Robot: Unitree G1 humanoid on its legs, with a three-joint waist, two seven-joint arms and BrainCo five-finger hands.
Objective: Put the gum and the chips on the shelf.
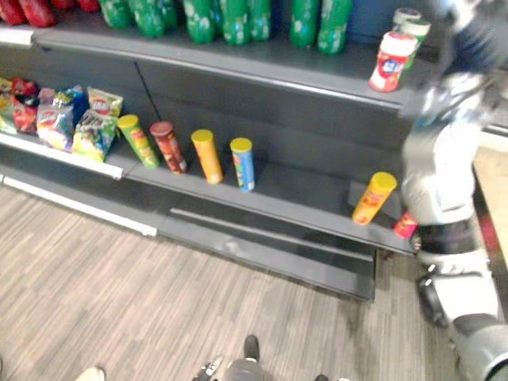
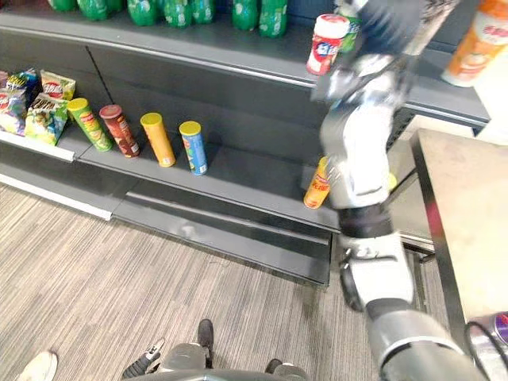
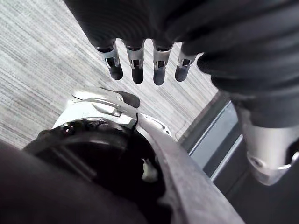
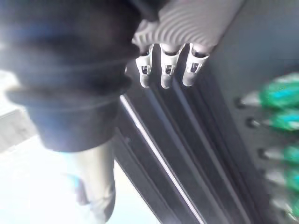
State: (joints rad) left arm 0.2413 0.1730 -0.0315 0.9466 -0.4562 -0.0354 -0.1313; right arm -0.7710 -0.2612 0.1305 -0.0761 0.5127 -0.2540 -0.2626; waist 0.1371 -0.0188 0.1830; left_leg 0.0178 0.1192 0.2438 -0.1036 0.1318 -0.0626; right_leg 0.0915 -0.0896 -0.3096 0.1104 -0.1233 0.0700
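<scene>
**Operator:** Report the state of each hand.

**Technician:** The right hand (image 4: 167, 70) is up at the top board of the shelf (image 1: 302, 189). Its fingers (image 4: 194, 70) lie side by side and extended, with nothing clamped. The view is blurred, so this reading is probable rather than certain. The left hand (image 3: 135, 70) hangs over the floor (image 3: 37, 70), with its fingers (image 3: 159, 70) relaxed, slightly apart and holding nothing.

**Operator:** Locate the gum. Use the blue can as reference.

**Technician:** The blue can (image 1: 243, 164) stands on the lower board. The gum jar (image 1: 391, 60), white with a red label, sits on the board above the blue can and well to its right, just beside a white-and-green jar (image 1: 413, 24). I cannot tell whether the right arm touches the gum jar.

**Operator:** Locate the chips.

**Technician:** The orange chips can (image 1: 373, 198) stands on the same board as the blue can, well apart to its right. Left of the blue can stand a yellow-lidded can (image 1: 207, 156), a brown can (image 1: 168, 148) and a green can (image 1: 138, 141), followed by chip bags (image 1: 79, 119). Green bottles (image 1: 230, 20) stand on the board above the blue can.
</scene>
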